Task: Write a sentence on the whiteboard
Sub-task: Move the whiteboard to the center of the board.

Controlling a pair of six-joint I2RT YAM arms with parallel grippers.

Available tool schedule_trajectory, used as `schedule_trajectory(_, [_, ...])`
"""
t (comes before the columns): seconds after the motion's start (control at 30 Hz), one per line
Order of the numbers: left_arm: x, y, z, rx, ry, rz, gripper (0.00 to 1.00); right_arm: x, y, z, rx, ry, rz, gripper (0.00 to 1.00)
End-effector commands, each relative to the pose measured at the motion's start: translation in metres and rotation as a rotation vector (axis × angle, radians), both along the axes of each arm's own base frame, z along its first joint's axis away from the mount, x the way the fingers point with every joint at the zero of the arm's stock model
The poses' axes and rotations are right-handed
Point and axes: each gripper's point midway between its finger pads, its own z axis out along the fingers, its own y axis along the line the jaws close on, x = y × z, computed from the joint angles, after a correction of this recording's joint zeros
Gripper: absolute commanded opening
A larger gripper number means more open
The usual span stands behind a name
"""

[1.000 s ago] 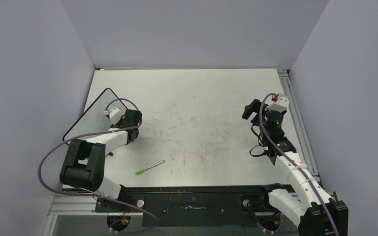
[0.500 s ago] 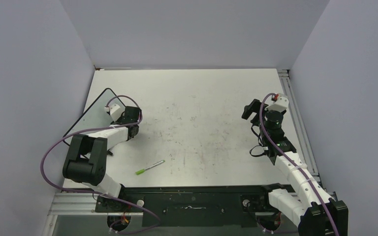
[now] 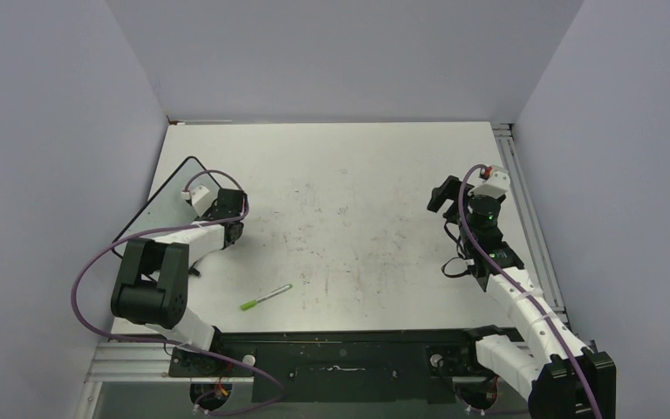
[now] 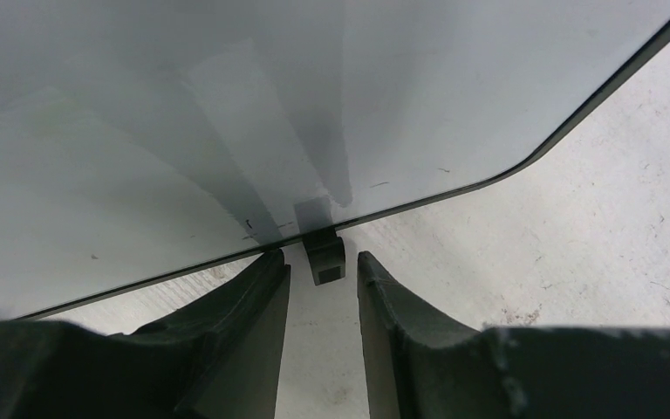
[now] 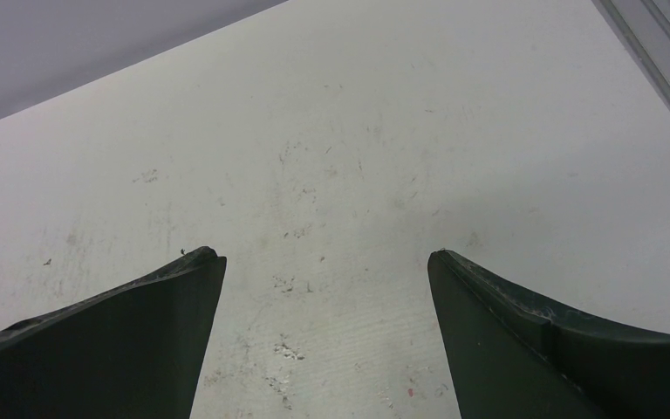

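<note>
Shifted slightly leftward, left gripper (image 4: 320,264), jaws narrowly parted and clasping nothing, frames a black foot (image 4: 324,251) of the whiteboard (image 4: 227,105) at the table's (image 3: 358,218) left edge; closing askew could skid or tip the board

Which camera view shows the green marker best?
The top external view: the green marker lies in full sight on the table, in front of the left arm's base. Neither wrist view shows it at all.
</note>
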Motion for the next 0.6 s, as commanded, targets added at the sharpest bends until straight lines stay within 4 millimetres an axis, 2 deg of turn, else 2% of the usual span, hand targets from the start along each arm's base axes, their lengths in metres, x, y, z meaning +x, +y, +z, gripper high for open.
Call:
schedule_trajectory(0.0, [0.011, 0.002, 0.008, -0.011, -0.034, 0.023, 0.32, 0.010, 0.005, 0.031, 0.029, -0.092, 0.010, 0.90])
schedule_trajectory(0.33, [0.008, 0.001, 0.007, -0.009, -0.022, 0.004, 0.17, 0.010, 0.004, 0.029, 0.027, -0.088, 0.006, 0.90])
schedule_trajectory(0.57, [0.006, -0.008, 0.009, 0.010, -0.011, -0.051, 0.08, 0.010, 0.004, 0.030, 0.023, -0.090, 0.005, 0.90])
